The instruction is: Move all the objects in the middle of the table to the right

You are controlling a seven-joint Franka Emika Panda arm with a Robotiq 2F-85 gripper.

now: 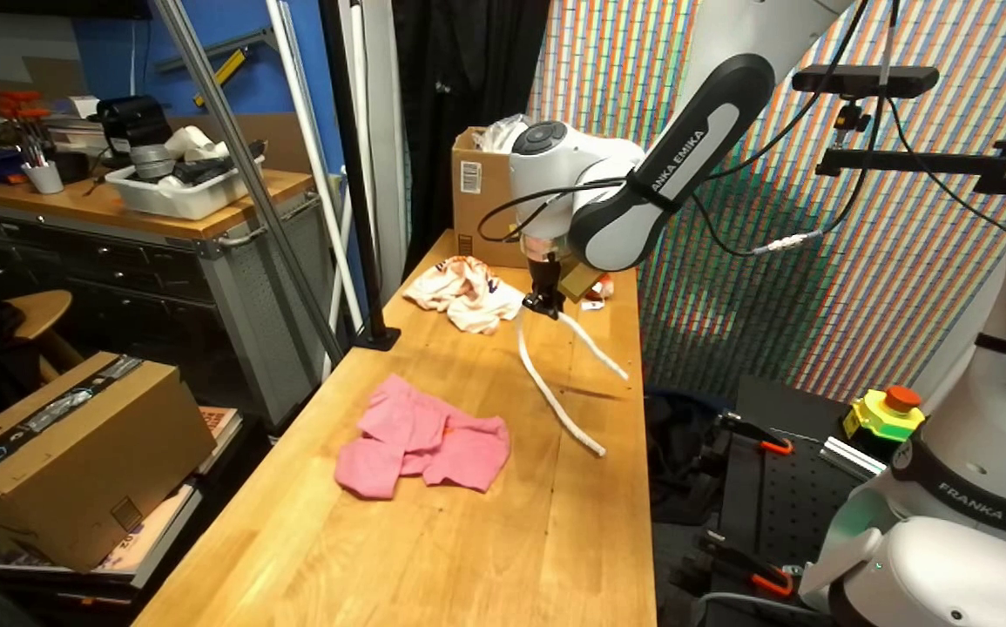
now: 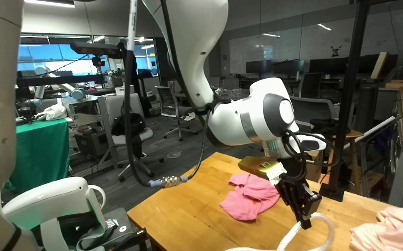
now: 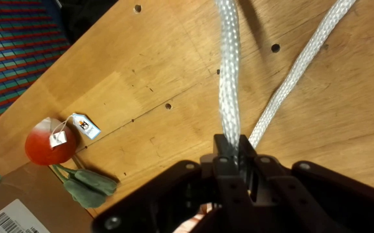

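My gripper (image 1: 543,306) is shut on a white braided rope (image 1: 548,392) near the far end of the wooden table. In the wrist view the rope (image 3: 229,71) runs out from between the fingertips (image 3: 233,142) and its two lengths hang apart. The rope also shows in an exterior view (image 2: 328,230). A pink cloth (image 1: 433,440) lies crumpled mid-table, also visible in an exterior view (image 2: 252,197). A pale printed cloth (image 1: 463,296) lies left of the gripper. A red and white plush toy (image 3: 51,142) with green legs and a tag lies near the table edge.
A cardboard box (image 1: 489,205) stands at the table's far end, close behind the toy. A black pole (image 1: 378,335) stands at the table's long edge by the pale cloth. The wooden table (image 1: 503,566) has a patterned curtain (image 1: 729,348) beyond its right edge.
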